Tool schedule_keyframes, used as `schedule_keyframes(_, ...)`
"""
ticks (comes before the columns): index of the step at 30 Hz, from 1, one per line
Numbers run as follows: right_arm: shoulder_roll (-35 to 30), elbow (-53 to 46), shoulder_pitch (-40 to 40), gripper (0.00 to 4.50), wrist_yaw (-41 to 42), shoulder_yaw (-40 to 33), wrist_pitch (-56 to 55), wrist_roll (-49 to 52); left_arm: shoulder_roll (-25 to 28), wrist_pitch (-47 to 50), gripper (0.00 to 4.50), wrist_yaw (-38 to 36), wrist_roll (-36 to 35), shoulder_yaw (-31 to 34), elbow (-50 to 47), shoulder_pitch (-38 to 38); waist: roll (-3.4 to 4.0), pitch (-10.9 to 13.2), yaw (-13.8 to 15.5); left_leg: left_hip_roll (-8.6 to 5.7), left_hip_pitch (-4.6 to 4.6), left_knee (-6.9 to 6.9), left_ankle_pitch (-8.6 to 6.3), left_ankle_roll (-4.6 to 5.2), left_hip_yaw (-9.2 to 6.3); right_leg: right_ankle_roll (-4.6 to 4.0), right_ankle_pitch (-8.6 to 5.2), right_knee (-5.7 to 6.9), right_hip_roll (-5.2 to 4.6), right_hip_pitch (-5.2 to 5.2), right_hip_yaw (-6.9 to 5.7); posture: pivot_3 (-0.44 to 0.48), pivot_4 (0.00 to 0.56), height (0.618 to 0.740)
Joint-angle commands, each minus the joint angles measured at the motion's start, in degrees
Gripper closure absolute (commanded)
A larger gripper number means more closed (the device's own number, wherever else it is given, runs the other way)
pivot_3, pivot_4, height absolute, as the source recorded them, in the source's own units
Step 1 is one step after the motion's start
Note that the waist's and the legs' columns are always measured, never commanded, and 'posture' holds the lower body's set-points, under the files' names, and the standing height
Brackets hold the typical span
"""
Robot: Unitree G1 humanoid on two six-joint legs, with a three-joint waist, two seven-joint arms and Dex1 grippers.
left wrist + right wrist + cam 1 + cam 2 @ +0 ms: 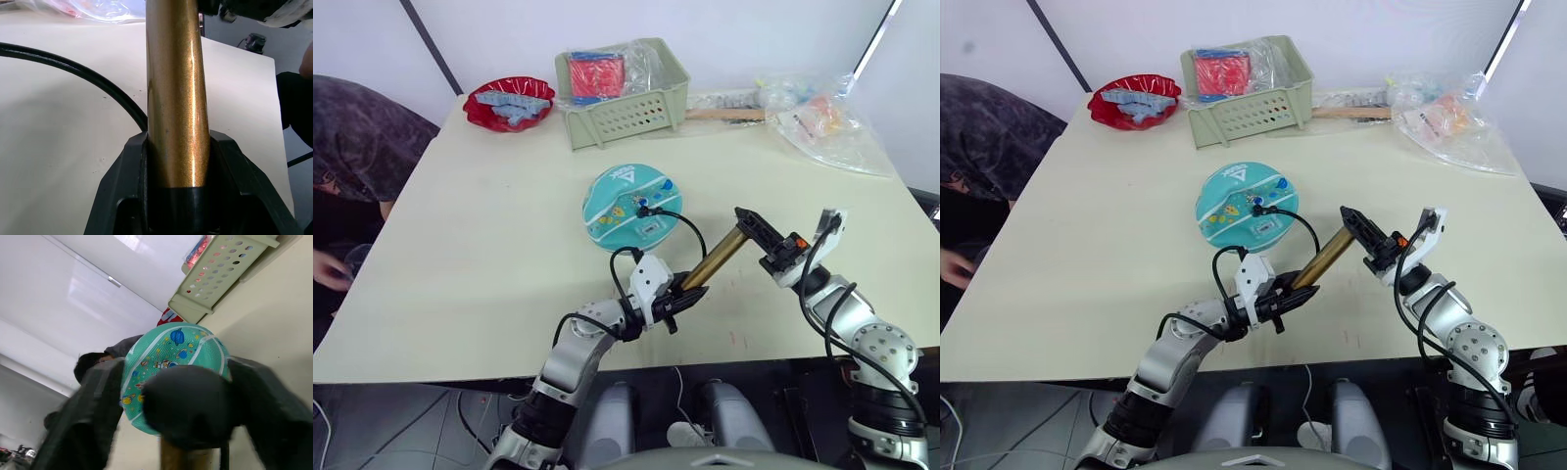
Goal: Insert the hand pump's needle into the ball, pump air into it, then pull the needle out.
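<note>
Pumping looks to be the step in hand, since the needle (643,209) sits at the top of the ball (631,207), seemingly in the valve, with the black hose (690,231) curving from it back to the hand pump (717,258). The teal ball rests on the worktop (460,245) near the middle, just beyond our arms. We hold the bronze pump slanted between both arms, near and to the right of the ball. Our left end effector (682,299) is pinched around the barrel's lower end, where the cap begins, probably to steady it while the other end is worked. Our right end effector (767,238) meets the black handle at the upper end; its fingers flank the knob, though we cannot tell whether they grip it. Farther off stand a green basket (625,116), a red dish (509,105) and some plastic bags (822,122). A person sits at the left edge.
</note>
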Motion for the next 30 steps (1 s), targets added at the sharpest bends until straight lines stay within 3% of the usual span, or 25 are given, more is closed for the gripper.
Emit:
schedule_keyframes(1, -0.2, -1.7, -0.8, 2.34, 1.5, 0.0, -0.4, 0.7, 0.0, 0.0, 3.40, 0.0, -0.7, 0.4, -1.1, 0.1, 0.00, 0.0, 0.0, 0.00, 0.00, 0.00, 0.00, 0.00, 0.01, 0.00, 0.00, 0.00, -0.01, 0.00, 0.01, 0.000, 0.150, 0.738)
schedule_keyframes(2, 0.0, -1.6, -0.9, 2.68, 1.2, -0.2, -0.6, 0.7, 0.0, 0.1, 3.40, 0.0, -0.7, 0.4, -1.1, 0.0, 0.00, 0.0, 0.0, 0.00, 0.00, 0.00, 0.00, 0.00, 0.02, 0.01, 0.00, 0.00, -0.02, 0.00, 0.02, 0.000, 0.150, 0.738)
schedule_keyframes(12, -0.8, -2.4, -0.9, 2.69, 3.7, 0.7, -1.3, -1.6, 1.0, 0.9, 3.40, -0.9, -1.5, 0.8, -0.9, 0.3, 0.00, 0.0, 0.0, -0.02, -0.07, 0.00, 0.00, 0.00, -0.14, -0.01, -0.01, -0.02, -0.03, 0.01, -0.15, 0.000, 0.150, 0.738)
schedule_keyframes(14, -1.4, -3.3, -0.7, 2.69, 5.0, 1.5, -1.5, -3.0, 1.4, 0.7, 2.37, -1.1, -1.7, 1.0, -0.8, 0.4, 0.01, 0.0, 0.0, -0.02, -0.09, 0.00, 0.00, 0.00, -0.19, -0.02, -0.01, -0.02, -0.03, 0.01, -0.20, 0.000, 0.150, 0.738)
schedule_keyframes(17, -2.0, -5.0, -1.1, 2.69, 5.3, 2.3, -1.5, -4.1, 2.2, 0.9, 1.27, -2.0, -2.8, 1.6, -1.4, 0.8, 0.02, 0.0, 0.0, -0.02, -0.12, 0.00, 0.00, 0.00, -0.28, -0.03, -0.02, -0.02, -0.05, 0.01, -0.29, 0.000, 0.150, 0.738)
schedule_keyframes(19, -2.8, -7.4, -1.7, 2.69, 5.3, 2.9, -1.6, -5.0, 3.8, 1.6, 1.15, -3.6, -4.0, 2.4, -3.0, 1.4, 0.02, 0.0, 0.0, -0.02, -0.14, 0.00, 0.00, 0.00, -0.33, -0.04, -0.03, -0.02, -0.07, 0.02, -0.35, 0.000, 0.150, 0.738)
schedule_keyframes(20, -3.5, -8.6, -1.6, 2.69, 6.2, 3.5, -2.0, -6.3, 4.9, 1.5, 0.61, -4.6, -4.2, 2.5, -3.6, 1.9, 0.02, 0.0, 0.0, -0.02, -0.17, 0.00, 0.00, 0.00, -0.42, -0.08, -0.05, -0.02, -0.07, 0.03, -0.45, 0.000, 0.150, 0.738)
schedule_keyframes(22, -4.9, -10.5, -1.2, 2.69, 8.2, 4.9, -3.3, -9.5, 6.6, 1.6, 0.21, -6.4, -5.0, 3.0, -4.6, 2.9, 0.04, 0.0, 0.0, -0.02, -0.20, 0.00, 0.00, 0.00, -0.52, -0.12, -0.07, -0.01, -0.07, 0.05, -0.57, 0.000, 0.150, 0.738)
schedule_keyframes(30, -11.1, -14.3, -1.5, 2.69, 18.5, 13.4, -13.4, -26.1, 11.5, 3.3, 0.09, -10.8, -6.7, 3.9, -4.4, 1.9, 0.08, 0.0, 0.1, -0.03, -0.24, 0.00, 0.00, -0.01, -1.07, -0.46, -0.31, 0.17, -0.06, 0.11, -1.12, 0.000, 0.150, 0.738)
